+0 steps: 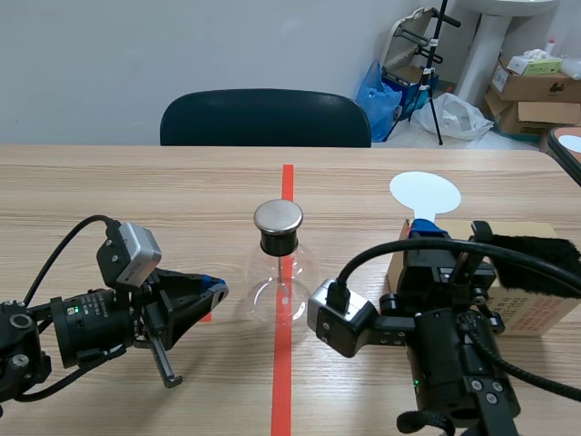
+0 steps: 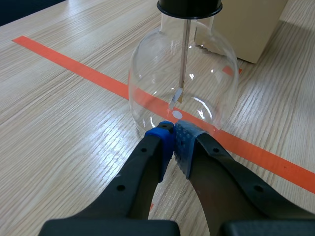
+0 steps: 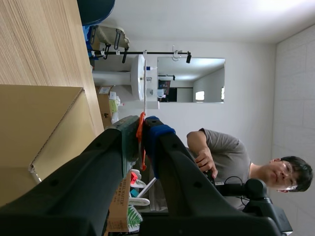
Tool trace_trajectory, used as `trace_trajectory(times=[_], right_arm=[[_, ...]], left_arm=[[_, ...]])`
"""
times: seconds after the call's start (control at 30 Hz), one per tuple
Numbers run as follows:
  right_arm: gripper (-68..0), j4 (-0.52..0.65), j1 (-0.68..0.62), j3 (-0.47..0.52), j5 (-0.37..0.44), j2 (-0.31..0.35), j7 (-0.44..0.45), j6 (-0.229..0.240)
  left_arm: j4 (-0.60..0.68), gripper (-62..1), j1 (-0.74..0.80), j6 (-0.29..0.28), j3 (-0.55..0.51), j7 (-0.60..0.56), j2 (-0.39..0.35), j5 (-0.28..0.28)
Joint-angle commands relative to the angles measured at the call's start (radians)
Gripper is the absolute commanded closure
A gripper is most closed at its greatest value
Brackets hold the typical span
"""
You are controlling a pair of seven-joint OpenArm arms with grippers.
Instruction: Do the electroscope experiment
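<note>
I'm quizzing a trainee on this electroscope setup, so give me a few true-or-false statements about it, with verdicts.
1. The flask stands on the tape line. True.
2. The left gripper is open around the flask. False: it is shut on nothing, its tips close by the flask's base.
3. The right gripper holds a white paddle. True.
4. The flask lies on its side. False: it stands upright, with its metal disc on top.
</note>
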Motion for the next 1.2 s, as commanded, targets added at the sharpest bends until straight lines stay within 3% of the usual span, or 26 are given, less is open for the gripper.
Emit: trace_trajectory(times=[0.0,0.27,0.87,1.17], right_arm=[[-1.7,0.03,0.011,0.008,-0.001,0.005,-0.004,-0.014],[-1.7,0.03,0.011,0.008,-0.001,0.005,0.035,-0.014],[-1.7,0.03,0.012,0.008,-0.001,0.005,0.45,-0.014],[-1.7,0.03,0.012,0.008,-0.001,0.005,0.594,-0.014]], left_arm=[[0.024,-3.2,-0.003,-0.003,-0.003,-0.014,0.0,-0.01],[0.024,-3.2,-0.003,-0.003,-0.003,-0.014,0.0,-0.01],[0.024,-3.2,-0.003,-0.003,-0.003,-0.014,0.0,-0.01],[0.024,-3.2,-0.003,-0.003,-0.003,-0.014,0.0,-0.01]])
